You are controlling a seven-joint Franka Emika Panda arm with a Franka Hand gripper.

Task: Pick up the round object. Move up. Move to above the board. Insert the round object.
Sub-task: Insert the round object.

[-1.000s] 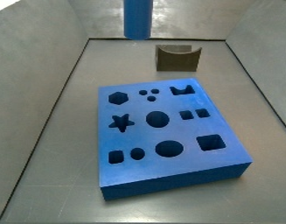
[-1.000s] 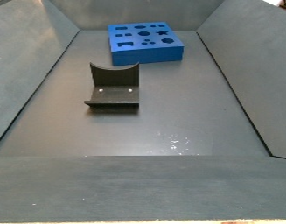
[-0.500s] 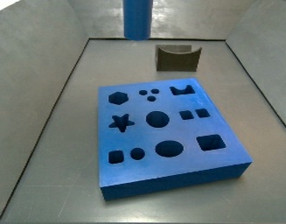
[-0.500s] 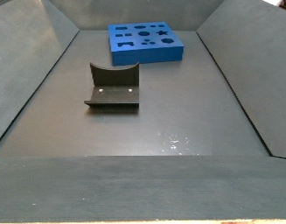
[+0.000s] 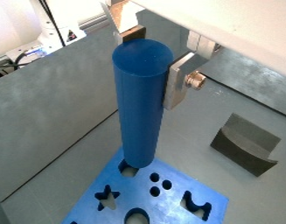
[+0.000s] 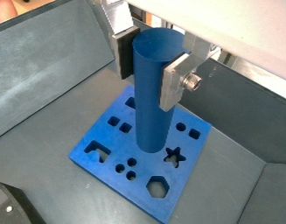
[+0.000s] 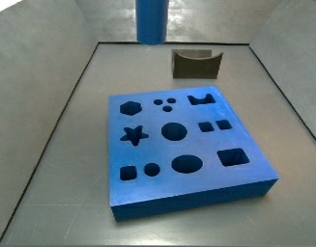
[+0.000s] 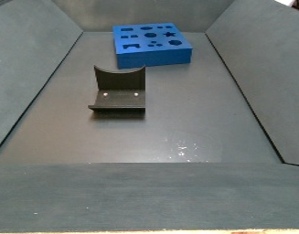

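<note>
My gripper (image 5: 151, 66) is shut on the round object (image 5: 142, 105), a tall smooth blue cylinder held upright near its top between the silver fingers (image 5: 177, 83). Both wrist views show it; the grip shows again in a wrist view (image 6: 151, 70) around the peg (image 6: 153, 105). The peg hangs high over the board (image 5: 180, 171), a thick blue slab with star, hexagon, round and square holes (image 6: 110, 140). In a side view the peg (image 7: 150, 19) shows at the top, well above the board (image 7: 186, 154). The board also shows far back in a side view (image 8: 152, 44).
The fixture, a dark bracket on a base plate (image 7: 195, 64), stands on the grey floor beyond the board and shows nearer in a side view (image 8: 117, 91). It also shows in both wrist views (image 5: 247, 144) (image 6: 17, 206). Sloped grey walls (image 7: 64, 106) bound the floor.
</note>
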